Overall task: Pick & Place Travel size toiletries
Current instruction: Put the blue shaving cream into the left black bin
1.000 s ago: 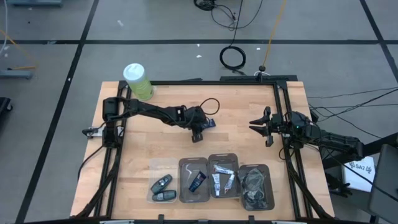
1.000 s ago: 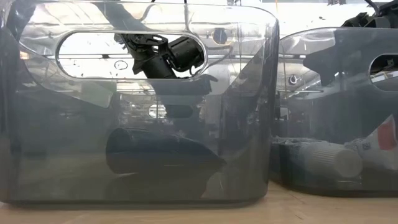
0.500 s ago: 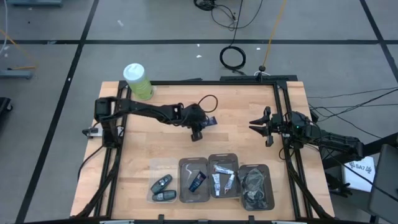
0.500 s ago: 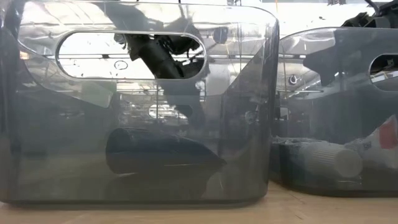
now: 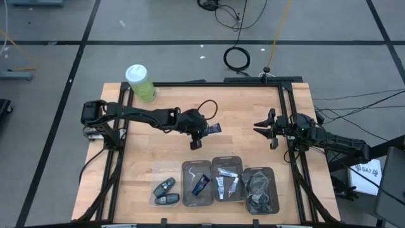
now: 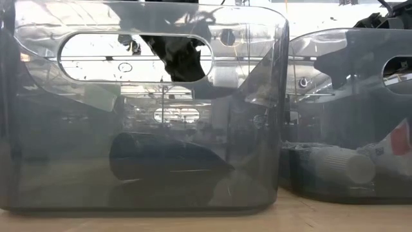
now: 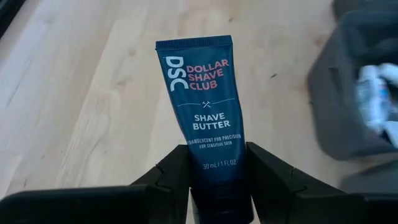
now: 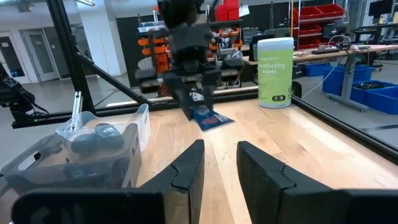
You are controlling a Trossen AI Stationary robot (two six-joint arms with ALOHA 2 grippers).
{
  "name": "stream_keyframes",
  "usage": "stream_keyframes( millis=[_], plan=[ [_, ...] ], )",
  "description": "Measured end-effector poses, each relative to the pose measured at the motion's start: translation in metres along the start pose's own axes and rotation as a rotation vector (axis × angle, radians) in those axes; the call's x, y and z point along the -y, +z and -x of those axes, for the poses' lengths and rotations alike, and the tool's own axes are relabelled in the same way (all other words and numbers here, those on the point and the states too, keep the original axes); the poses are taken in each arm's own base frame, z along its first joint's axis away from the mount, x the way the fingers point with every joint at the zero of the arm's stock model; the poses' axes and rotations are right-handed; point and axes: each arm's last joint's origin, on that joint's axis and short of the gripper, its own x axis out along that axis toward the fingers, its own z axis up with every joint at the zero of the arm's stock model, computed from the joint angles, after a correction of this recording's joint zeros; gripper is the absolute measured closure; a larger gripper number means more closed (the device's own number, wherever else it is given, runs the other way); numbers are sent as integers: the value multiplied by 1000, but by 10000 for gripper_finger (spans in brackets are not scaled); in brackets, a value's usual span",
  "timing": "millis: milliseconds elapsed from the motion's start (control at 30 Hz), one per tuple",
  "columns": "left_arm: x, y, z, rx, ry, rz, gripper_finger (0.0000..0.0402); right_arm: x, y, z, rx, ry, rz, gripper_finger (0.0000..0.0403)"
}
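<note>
My left gripper is over the middle of the table, shut on a dark navy tube printed "Shave Butter". The right wrist view shows the tube above the wood. My right gripper is open and empty at the table's right side. Another navy tube lies in a clear bin, and white tubes lie in the bin to its right. My left gripper pinches the tube's lower part, below the small print, between its two fingers. The fingers lie along the tube. The flat crimped end sticks out free, and the cap end is hidden behind the fingers. The tube slants downward, clear of the table.
Several clear bins stand in a row near the front edge: one with black bottles, the tube bins, one with dark cords. A tall green canister stands at the far left corner. Bare wood lies between the grippers and the bins.
My left gripper has risen with the navy tube still in its hold. In the low view it shows larger and higher behind the bin's handle hole.
</note>
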Motion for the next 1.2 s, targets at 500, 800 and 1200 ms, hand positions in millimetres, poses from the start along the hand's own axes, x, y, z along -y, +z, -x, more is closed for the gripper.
stream_keyframes(
  millis=[500, 800, 1200],
  plan=[
    [65, -7, 10, -41, -130, -37, 273, 0, 0, 0, 0, 0, 0, 319],
    [105, -13, 18, -48, -214, -47, 273, 0, 0, 0, 0, 0, 0, 319],
    [156, -27, 32, -85, -310, 26, 273, 0, 0, 0, 0, 0, 0, 319]
  ],
)
